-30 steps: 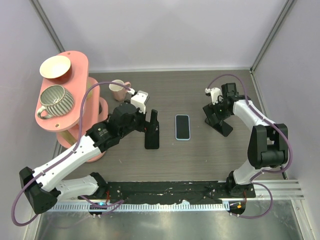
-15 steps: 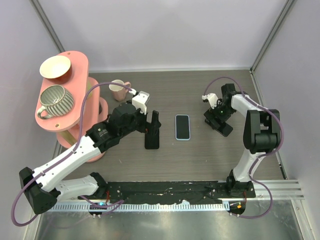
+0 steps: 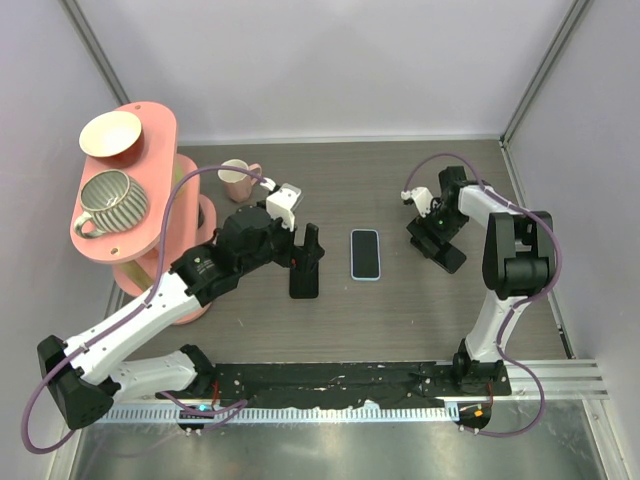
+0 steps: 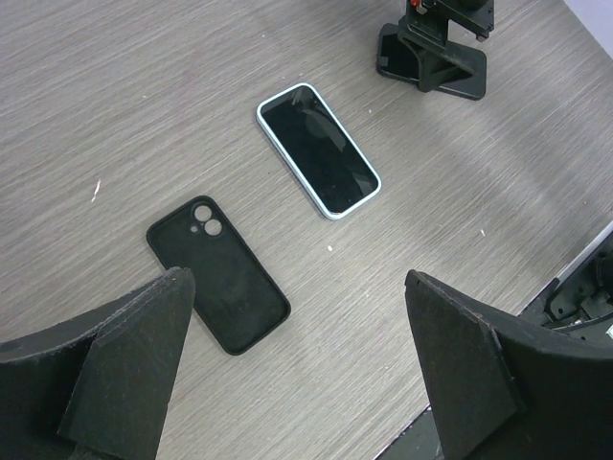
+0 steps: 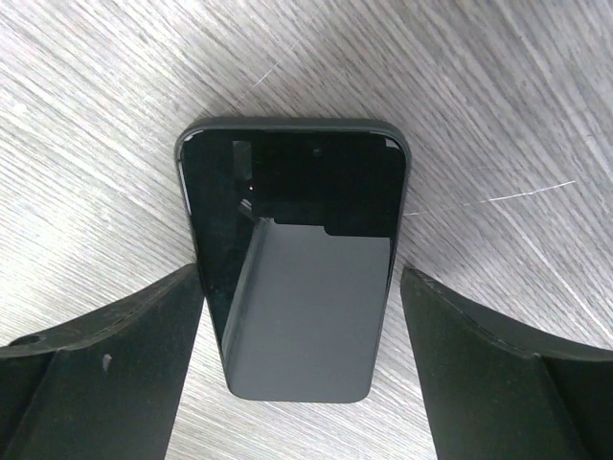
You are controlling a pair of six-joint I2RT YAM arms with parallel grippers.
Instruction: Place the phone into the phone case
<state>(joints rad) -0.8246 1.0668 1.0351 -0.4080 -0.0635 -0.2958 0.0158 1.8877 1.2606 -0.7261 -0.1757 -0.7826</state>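
Note:
The light-blue phone (image 3: pixel 365 254) lies screen up in the middle of the table and also shows in the left wrist view (image 4: pixel 318 150). The black phone case (image 4: pixel 218 274) lies flat to its left, camera cutout at its far end. In the top view the case (image 3: pixel 304 283) is partly hidden under my left gripper (image 3: pixel 305 250). That gripper (image 4: pixel 297 383) is open and empty, hovering above the case's far end. My right gripper (image 3: pixel 437 232) is open, its fingers (image 5: pixel 115 355) straddling a black glossy slab (image 5: pixel 292 278) on the table.
A pink two-tier stand (image 3: pixel 150 215) at the left holds a cream bowl (image 3: pixel 110 133) and a striped cup (image 3: pixel 110 198). A pink mug (image 3: pixel 237 179) stands beside it. The black slab (image 3: pixel 447 257) lies right of the phone. Walls close in on three sides.
The right arm's elbow has swung inward and its wrist has turned, the gripper staying over the black slab. The left gripper has barely shifted. Phone and case have not moved.

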